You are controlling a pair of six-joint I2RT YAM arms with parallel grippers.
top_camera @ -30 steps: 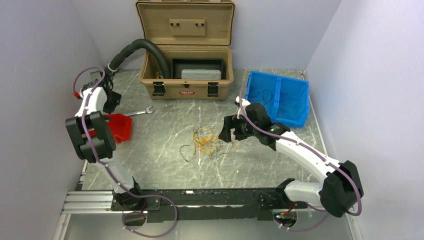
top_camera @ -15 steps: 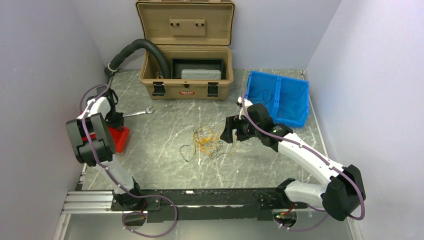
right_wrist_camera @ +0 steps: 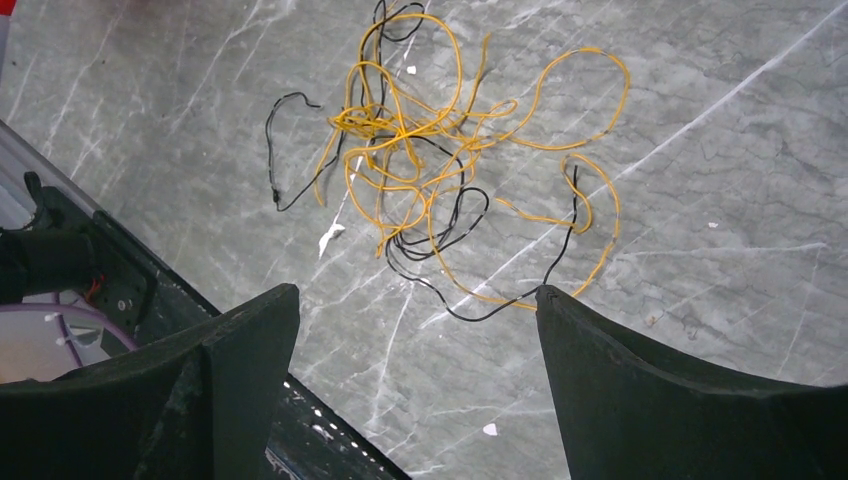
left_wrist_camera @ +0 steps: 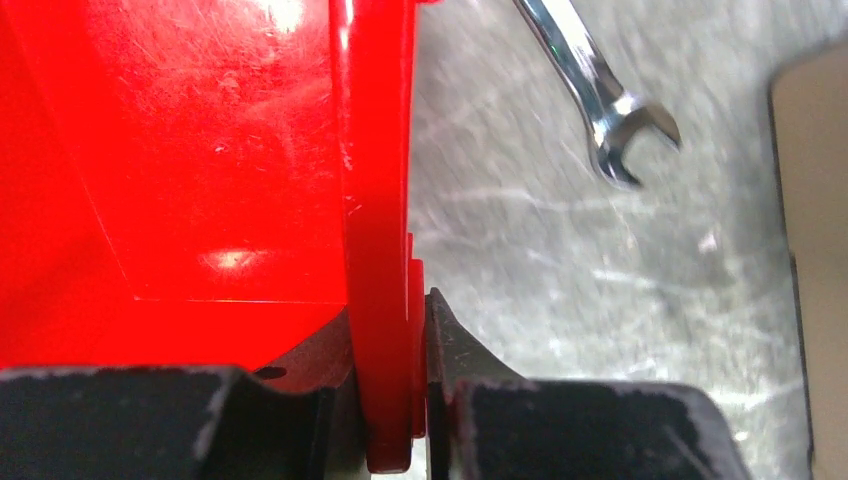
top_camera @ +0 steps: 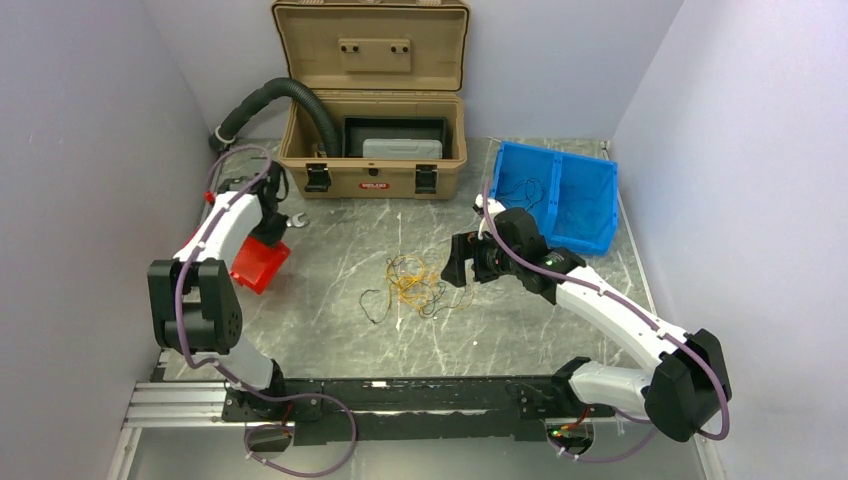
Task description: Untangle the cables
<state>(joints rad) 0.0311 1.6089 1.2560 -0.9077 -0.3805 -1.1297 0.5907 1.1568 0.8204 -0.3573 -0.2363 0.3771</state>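
Left gripper [left_wrist_camera: 390,322] of mine was pinching the wall of the red bin [left_wrist_camera: 200,150], one finger inside and one outside. The bin sat askew at the left side of the table [top_camera: 330,270], and I could not tell whether it touched the top. My right gripper [right_wrist_camera: 415,295] hung with its fingers spread wide above the cables [right_wrist_camera: 420,130], holding nothing. They lay near the middle of the table as a loose knot of yellow and black wire, all of it flat on the surface.

At the back stood a tan case [top_camera: 370,185] with its lid [top_camera: 370,45] raised. It held a black tray [top_camera: 395,130] and a grey box [top_camera: 402,148], and a black ribbed hose [top_camera: 280,92] curved over its left wall. To its right sat a blue bin [top_camera: 560,155] with two compartments, and a thin dark wire [top_camera: 522,190] lay in the left one. A wrench [left_wrist_camera: 600,90] lay just beside the red bin, apart from it.

The tabletop was grey marbled stone with a few white specks near the cables. Pale walls [top_camera: 90,120] closed in the left, back and right sides.
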